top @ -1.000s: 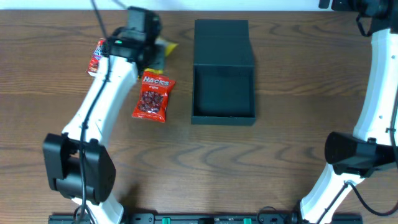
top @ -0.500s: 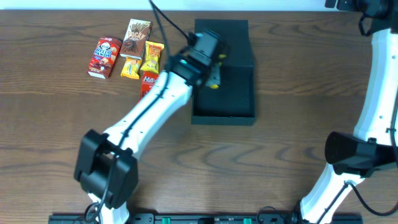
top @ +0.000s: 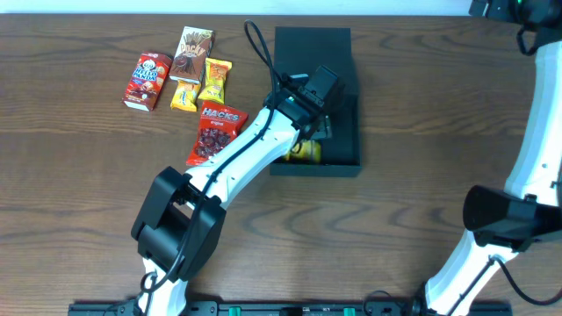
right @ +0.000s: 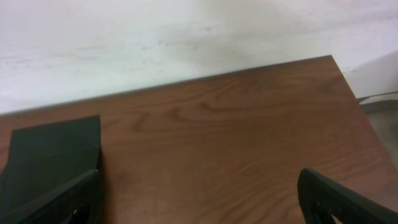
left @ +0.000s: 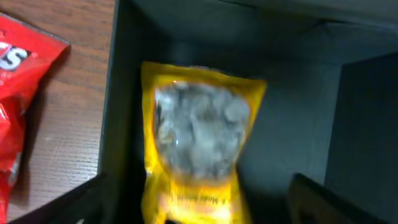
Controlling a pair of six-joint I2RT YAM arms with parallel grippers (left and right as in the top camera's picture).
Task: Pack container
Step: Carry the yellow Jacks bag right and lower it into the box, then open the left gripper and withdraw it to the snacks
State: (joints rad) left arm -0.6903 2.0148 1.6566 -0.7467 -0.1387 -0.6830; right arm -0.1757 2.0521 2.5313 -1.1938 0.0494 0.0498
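The container (top: 344, 132) is a dark box standing open in the middle of the table, its flap lid (top: 312, 44) laid back behind it. A yellow snack packet (top: 305, 151) lies inside near the front wall. In the left wrist view the yellow packet (left: 199, 137) is blurred on the box floor (left: 292, 118). My left gripper (top: 318, 91) hangs over the box. In its wrist view the left gripper (left: 199, 214) is open, its fingers (left: 323, 199) apart from the packet. My right gripper (right: 199, 205) is open over bare table at the far right.
Left of the box lie a red Hacks packet (top: 215, 133), a red Hello Panda box (top: 146, 81), a brown packet (top: 193, 53) and two yellow packets (top: 215, 79). The red packet (left: 18, 93) lies just outside the box's left wall. The right wrist view catches the lid's corner (right: 50, 155).
My left arm swung right from the snack pile to over the box, carrying the yellow packet. Its jaws opened and the packet now lies in the box. The right arm shifted slightly.
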